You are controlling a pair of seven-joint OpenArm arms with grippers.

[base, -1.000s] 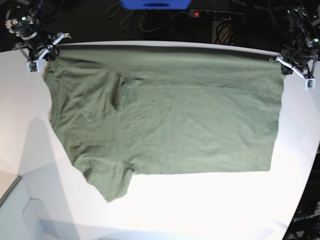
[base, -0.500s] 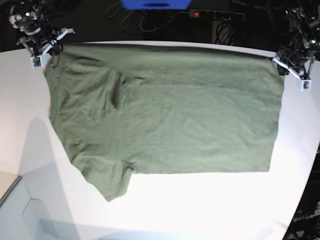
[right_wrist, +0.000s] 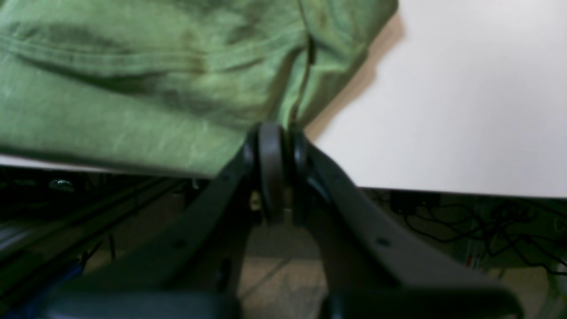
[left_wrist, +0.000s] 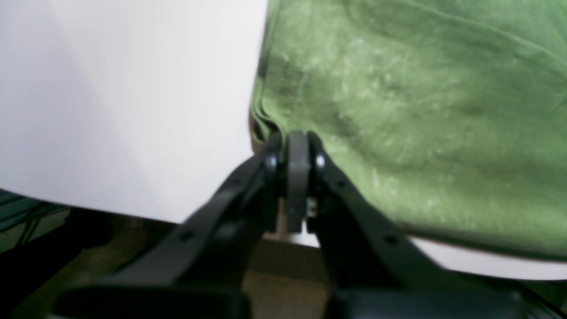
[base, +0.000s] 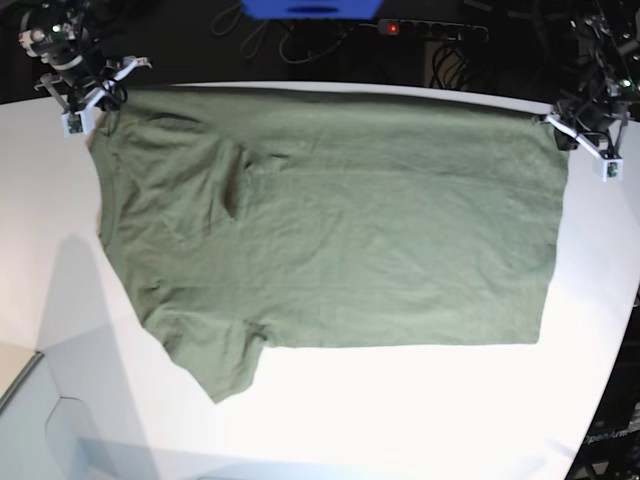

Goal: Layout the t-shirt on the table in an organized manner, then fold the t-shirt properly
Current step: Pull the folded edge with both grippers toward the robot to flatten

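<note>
The olive-green t-shirt (base: 330, 220) lies spread on the white table (base: 400, 410), its far edge pulled taut between both grippers. At the far right corner, my left gripper (base: 565, 135) is shut on the shirt's corner. The left wrist view shows its jaws (left_wrist: 297, 141) pinched together on the layered hem of the t-shirt (left_wrist: 398, 110). At the far left, my right gripper (base: 95, 108) is shut on the other far corner. The right wrist view shows it (right_wrist: 272, 130) clamping bunched t-shirt fabric (right_wrist: 133, 88). One sleeve points toward the near left.
The far table edge runs just behind both grippers, with dark floor and cables beyond. A black power strip (base: 430, 30) with a red light and a blue object (base: 310, 8) sit behind the table. The table's curved edge (base: 610, 380) falls away at the right.
Both grippers have carried the shirt's far corners slightly inward, the right one more. The far edge now lies straighter. Little has moved in the last half second.
</note>
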